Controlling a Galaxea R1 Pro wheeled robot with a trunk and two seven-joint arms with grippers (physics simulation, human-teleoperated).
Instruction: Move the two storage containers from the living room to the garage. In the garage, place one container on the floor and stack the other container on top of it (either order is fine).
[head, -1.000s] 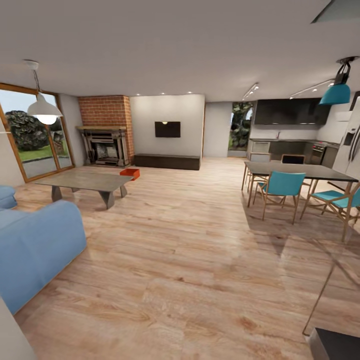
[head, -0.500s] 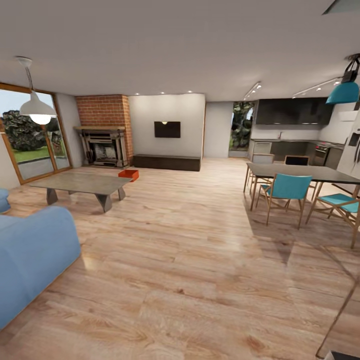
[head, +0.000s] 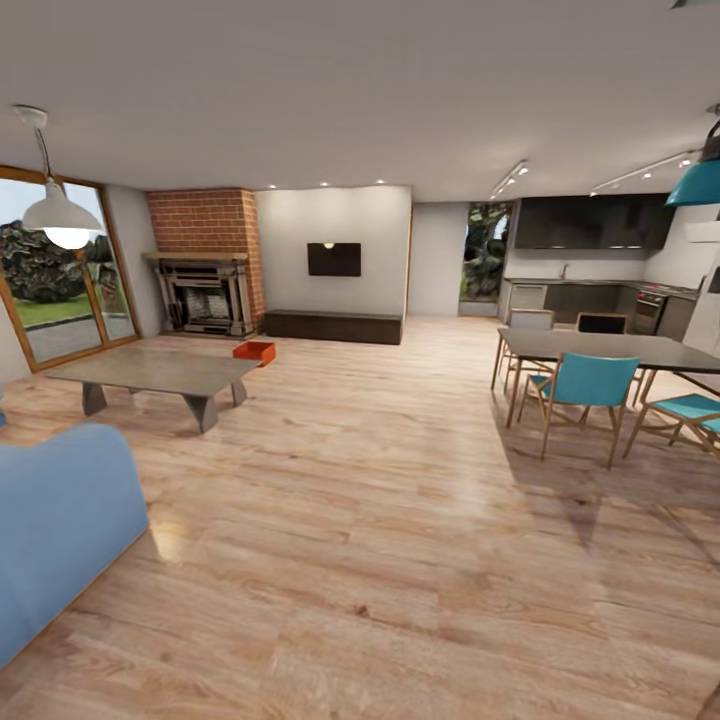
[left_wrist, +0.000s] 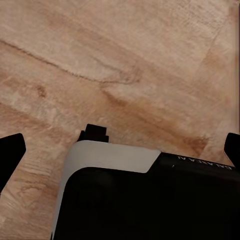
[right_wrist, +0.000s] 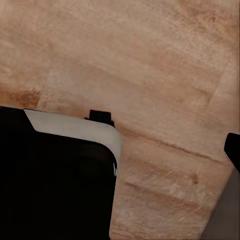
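I am in the living room, on a light wood-plank floor (head: 380, 520). One orange-red storage container (head: 254, 351) sits on the planks far ahead at the left, just beyond the grey table (head: 160, 372) and in front of the red-brick fireplace (head: 205, 262). It is lidless and lies well out of reach. The garage is out of view. In the left wrist view my left gripper (left_wrist: 120, 150) hangs open over the planks, its dark fingertips (left_wrist: 11, 150) at the frame's edges, with nothing between them. My right gripper (right_wrist: 120, 150) hangs likewise, one fingertip (right_wrist: 233, 149) showing.
A blue sofa (head: 60, 520) stands close at the left. A dining table (head: 610, 350) with teal chairs (head: 585, 385) is at the right, with a kitchen behind it. Wood-framed glass doors (head: 55, 270) line the left wall. The robot's dark base (left_wrist: 150, 205) sits below both wrists.
The whole head view has shifted: the sofa slid left and down, the dining set moved right, the far wall drew slightly nearer. The container itself has not moved.
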